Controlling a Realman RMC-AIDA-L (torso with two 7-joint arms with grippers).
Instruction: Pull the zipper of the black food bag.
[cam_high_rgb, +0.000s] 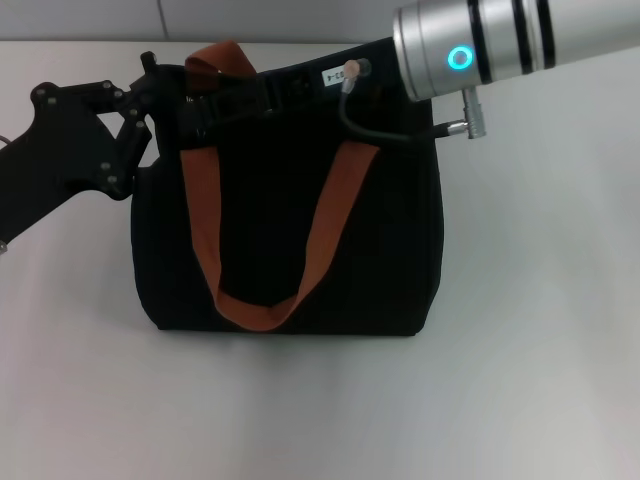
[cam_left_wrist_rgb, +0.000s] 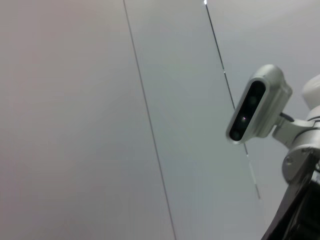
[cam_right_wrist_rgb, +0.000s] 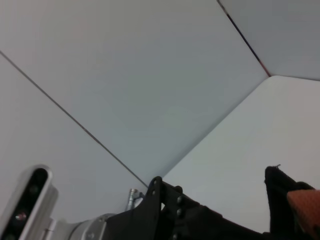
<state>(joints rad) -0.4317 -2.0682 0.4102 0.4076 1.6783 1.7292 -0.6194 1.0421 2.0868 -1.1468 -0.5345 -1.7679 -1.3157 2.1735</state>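
Bag (cam_high_rgb: 290, 230): set upright on the white table (cam_high_rgb: 520, 400), front strap (cam_high_rgb: 265, 305) hanging down its near face.
Left gripper (cam_high_rgb: 165, 100): placed at the bag's far top left corner, apparently to steady it; jaw state cannot be told.
Right gripper (cam_high_rgb: 300, 88): placed over the far top edge, jaw state cannot be told.
Zipper: hidden from view, judged there.

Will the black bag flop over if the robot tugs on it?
Probably a bit. The black food bag looks like soft fabric, so its top may sag or stretch. Its limp orange-brown strap suggests flexibility. The left gripper at its top corner might steady it.
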